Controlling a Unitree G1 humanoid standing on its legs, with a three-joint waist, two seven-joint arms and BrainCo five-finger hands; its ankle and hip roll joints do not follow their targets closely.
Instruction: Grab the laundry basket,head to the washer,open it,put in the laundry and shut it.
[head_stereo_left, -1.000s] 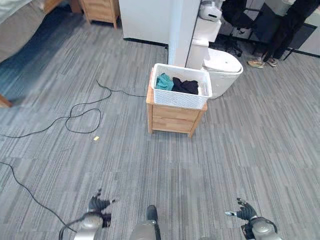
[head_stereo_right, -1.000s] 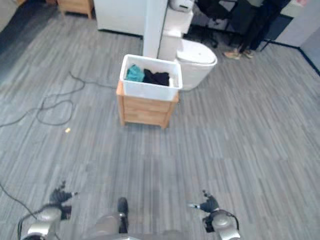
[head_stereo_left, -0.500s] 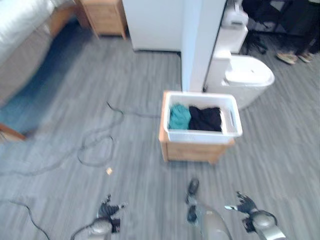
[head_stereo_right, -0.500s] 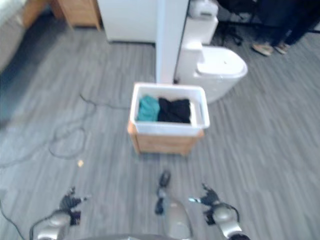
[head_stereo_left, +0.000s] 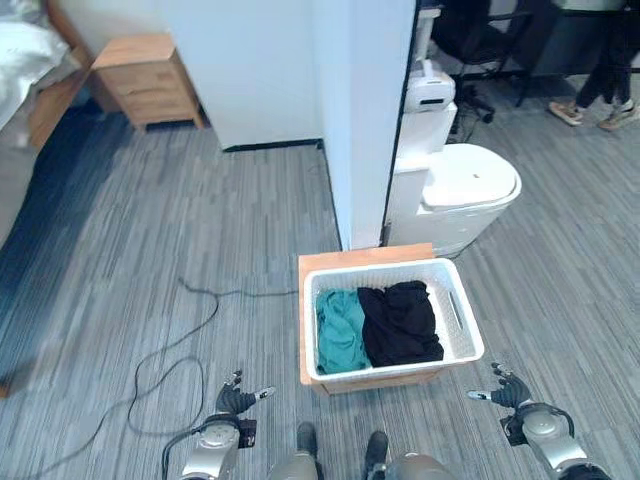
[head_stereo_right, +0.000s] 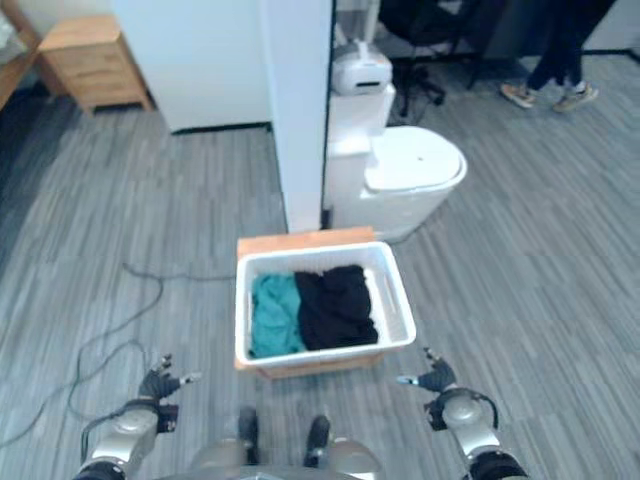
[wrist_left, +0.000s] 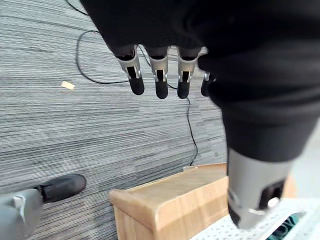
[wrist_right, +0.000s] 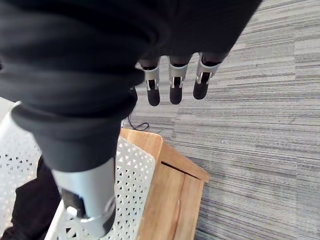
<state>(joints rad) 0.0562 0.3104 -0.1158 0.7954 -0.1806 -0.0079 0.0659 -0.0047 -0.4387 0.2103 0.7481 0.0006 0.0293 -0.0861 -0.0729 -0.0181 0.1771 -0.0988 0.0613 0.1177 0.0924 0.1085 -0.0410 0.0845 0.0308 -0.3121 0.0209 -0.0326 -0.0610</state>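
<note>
The white laundry basket is seen on a wooden cabinet, whose drawer front appears in the right wrist view. The left hand and right hand are held open and empty.

A wooden nightstand, perhaps a toilet nearby.

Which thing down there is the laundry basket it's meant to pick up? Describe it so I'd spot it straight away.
Find the white toilet beside the pale wall. Just in front of them stands a low wooden cabinet, and the laundry basket sits on top of it. It is the only white box with perforated sides, holding a teal garment and a black garment.
</note>
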